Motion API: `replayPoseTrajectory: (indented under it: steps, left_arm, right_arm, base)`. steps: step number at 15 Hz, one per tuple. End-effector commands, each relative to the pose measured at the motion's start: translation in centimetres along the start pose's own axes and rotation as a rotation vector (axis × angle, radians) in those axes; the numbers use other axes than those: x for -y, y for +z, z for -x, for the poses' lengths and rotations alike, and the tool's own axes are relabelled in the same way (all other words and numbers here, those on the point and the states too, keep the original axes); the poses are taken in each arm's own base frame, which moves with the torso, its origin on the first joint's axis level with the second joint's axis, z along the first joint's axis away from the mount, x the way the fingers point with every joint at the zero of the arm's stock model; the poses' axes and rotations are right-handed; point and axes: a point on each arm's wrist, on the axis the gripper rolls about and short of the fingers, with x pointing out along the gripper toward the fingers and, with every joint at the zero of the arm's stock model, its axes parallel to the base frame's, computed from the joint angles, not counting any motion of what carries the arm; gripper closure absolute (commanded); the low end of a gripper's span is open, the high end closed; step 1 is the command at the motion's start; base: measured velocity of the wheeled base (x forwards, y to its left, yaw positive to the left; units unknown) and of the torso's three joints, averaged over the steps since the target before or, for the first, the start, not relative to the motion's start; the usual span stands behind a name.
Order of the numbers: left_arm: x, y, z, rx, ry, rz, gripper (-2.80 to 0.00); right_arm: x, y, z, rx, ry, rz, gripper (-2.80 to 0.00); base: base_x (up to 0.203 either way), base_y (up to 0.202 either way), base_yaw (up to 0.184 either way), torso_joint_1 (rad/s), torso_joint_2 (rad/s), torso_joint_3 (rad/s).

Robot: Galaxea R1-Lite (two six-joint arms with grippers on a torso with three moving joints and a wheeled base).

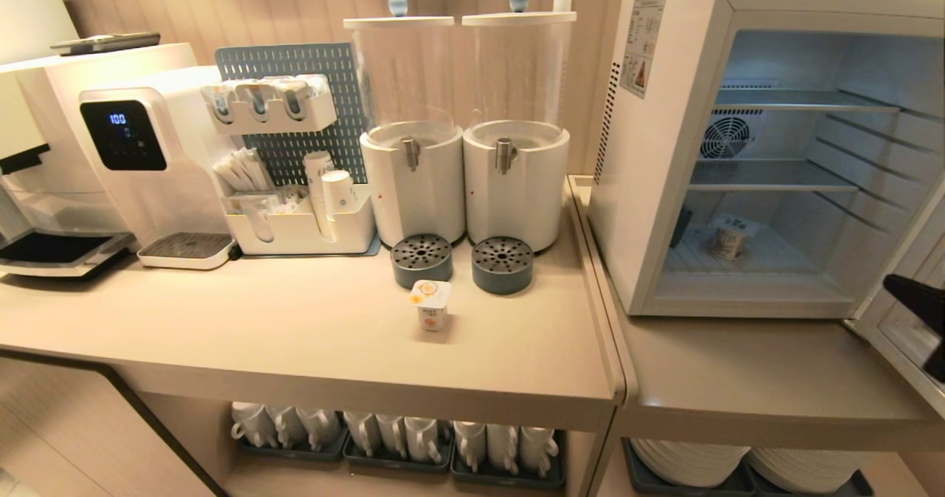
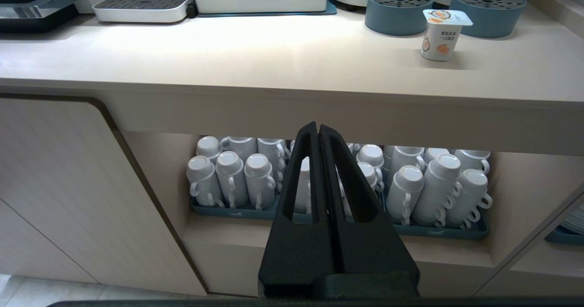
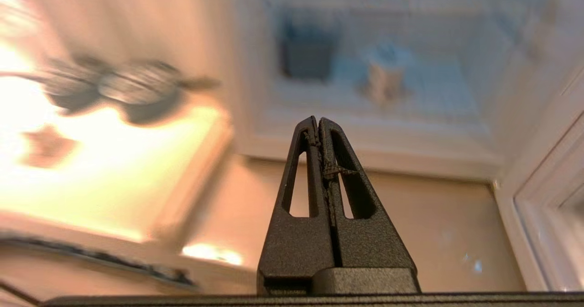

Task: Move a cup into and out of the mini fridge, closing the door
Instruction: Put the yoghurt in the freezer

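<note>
While the white boxy mini fridge (image 1: 664, 187) stands open on the right counter, both grippers are empty, fingers pressed together.

Nearest, the left gripper (image 2: 318, 129) hangs below the beige countertop (image 2: 255, 56), before a shelf of white mugs (image 2: 228, 174). At the right edge, the right gripper (image 3: 318, 122) sits before the fridge beside the pale-framed door (image 1: 912, 327). Farther, one small white foil-lidded cup (image 1: 430, 305) stands on the counter; another pale cup (image 1: 729, 237) rests on the fridge floor.
</note>
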Motion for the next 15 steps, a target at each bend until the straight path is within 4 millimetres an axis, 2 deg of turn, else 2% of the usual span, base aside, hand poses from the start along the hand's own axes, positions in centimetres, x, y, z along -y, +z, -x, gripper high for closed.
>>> replayPoseTrajectory:
  steps: [1, 3, 5, 9, 12, 13, 15]
  left_arm:
    - [0.0, 0.0, 0.0, -0.003, 0.001, 0.000, 0.00]
    - [0.0, -0.1, 0.0, -0.004, 0.000, 0.000, 0.00]
    - [0.0, 0.0, 0.0, -0.003, 0.001, 0.000, 0.00]
    - [0.0, -0.1, 0.0, -0.003, 0.001, 0.000, 0.00]
    - [0.0, -0.1, 0.0, -0.004, 0.001, 0.002, 0.00]
    - [0.0, -0.1, 0.0, -0.003, 0.001, 0.002, 0.00]
    - [0.0, 0.0, 0.0, -0.003, 0.001, 0.002, 0.00]
  right_arm:
    - [-2.6, 1.6, 8.0, 0.132, 0.042, 0.028, 0.00]
    - [-4.3, 0.8, 12.8, 0.084, 0.121, -0.014, 0.00]
    - [-5.2, -0.3, 15.9, -0.016, 0.200, -0.069, 0.00]
    - [-4.8, -0.1, 17.3, -0.036, 0.387, -0.066, 0.00]
    - [-5.1, -3.3, 19.7, 0.067, 0.292, -0.038, 0.00]
    - [-5.1, -4.4, 20.0, 0.076, 0.230, -0.040, 0.00]
    - [-4.6, -7.2, 18.1, 0.009, 0.060, -0.065, 0.00]
  base:
    - [0.000, 0.000, 0.000, 0.000, 0.00, 0.000]
    - [0.000, 0.000, 0.000, 0.000, 0.00, 0.000]
    - [0.000, 0.000, 0.000, 0.000, 0.00, 0.000]
    - [0.000, 0.000, 0.000, 0.000, 0.00, 0.000]
    - [0.000, 0.000, 0.000, 0.000, 0.00, 0.000]
    - [0.000, 0.000, 0.000, 0.000, 0.00, 0.000]
    - [0.000, 0.000, 0.000, 0.000, 0.00, 0.000]
